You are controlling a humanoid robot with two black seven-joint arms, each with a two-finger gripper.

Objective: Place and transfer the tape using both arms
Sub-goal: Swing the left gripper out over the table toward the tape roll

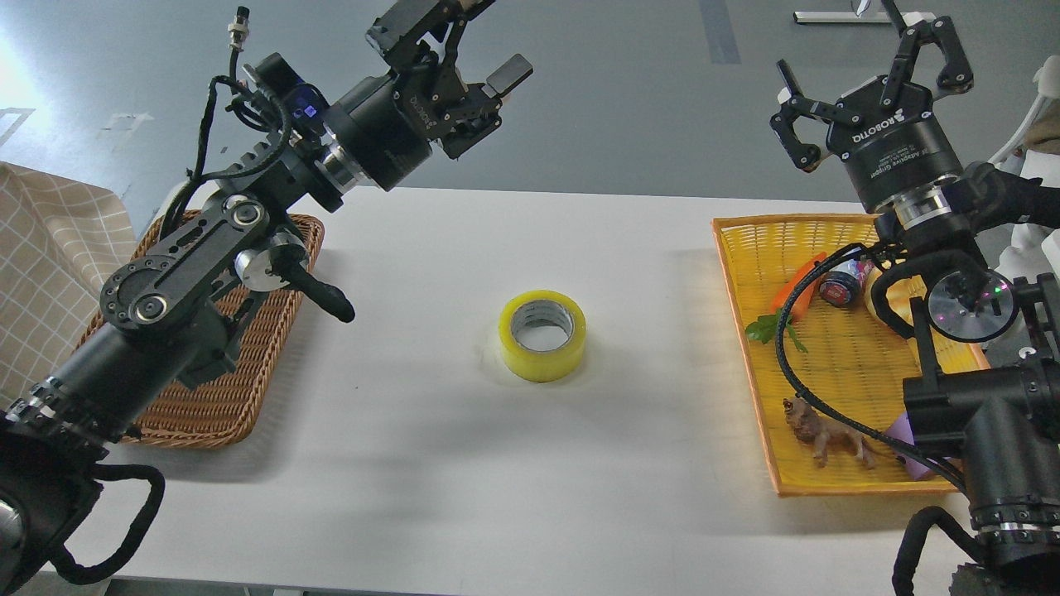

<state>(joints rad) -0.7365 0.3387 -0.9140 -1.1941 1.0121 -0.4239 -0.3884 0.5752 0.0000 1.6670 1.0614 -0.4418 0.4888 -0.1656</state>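
The yellow tape roll point(542, 334) with a grey-white core lies flat on the white table point(497, 463), near its middle. My left gripper point(484, 45) is raised high above the table's far edge, up and left of the tape, with its fingers spread and nothing between them. My right gripper point(869, 87) is raised at the upper right, above the far end of the yellow tray point(745, 331), fingers wide apart and empty. Both grippers are well away from the tape.
A brown wicker basket point(257, 364) stands at the left under my left arm. The yellow tray at the right holds a toy carrot point(797, 290), a small round jar point(838, 290) and a brown animal figure point(828, 430). A checked cloth point(50, 265) lies far left.
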